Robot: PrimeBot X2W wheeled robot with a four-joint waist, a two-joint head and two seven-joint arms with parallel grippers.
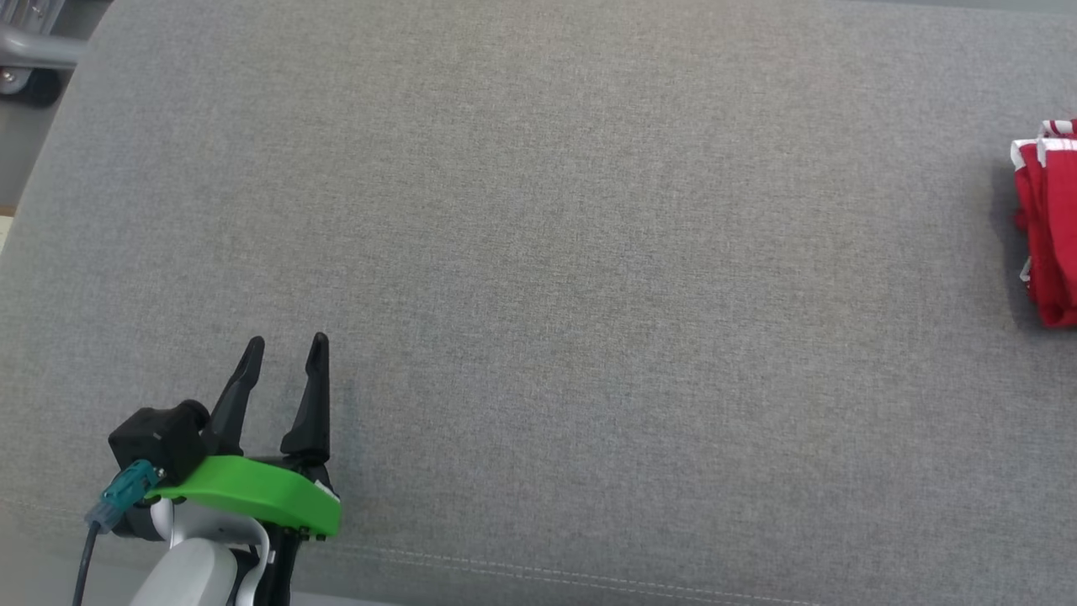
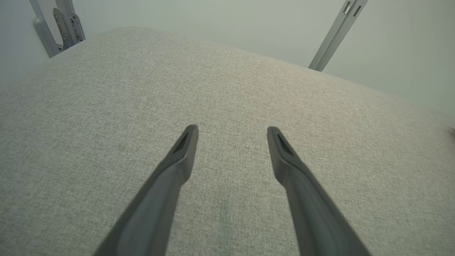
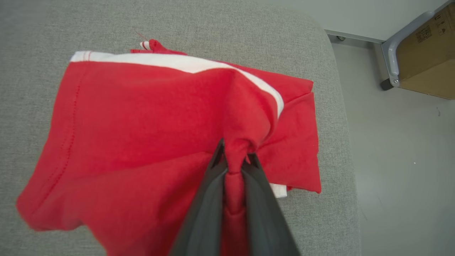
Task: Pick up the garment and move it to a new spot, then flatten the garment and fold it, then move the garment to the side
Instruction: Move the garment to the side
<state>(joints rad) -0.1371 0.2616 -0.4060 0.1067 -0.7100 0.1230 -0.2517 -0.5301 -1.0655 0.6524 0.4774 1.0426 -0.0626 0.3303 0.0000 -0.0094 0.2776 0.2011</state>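
The garment [image 3: 142, 117] is a red folded piece with a white stripe, lying near the rounded end of the grey cushioned surface [image 3: 53, 32]. My right gripper [image 3: 234, 156] is shut on a bunched ridge of its red cloth, which rises up between the two dark fingers. In the head view the garment [image 1: 1050, 227] shows at the far right edge, cut off by the frame. My left gripper [image 1: 286, 345] hovers open over bare grey cloth at the lower left, far from the garment. The left gripper [image 2: 231, 131] holds nothing between its fingers.
The grey surface [image 1: 538, 252] stretches wide between the left gripper and the garment. Past its right end lies a pale floor [image 3: 401, 160] with a grey frame leg [image 3: 391, 67] and a cardboard box [image 3: 426, 60]. Metal struts [image 2: 334, 35] stand behind the far edge.
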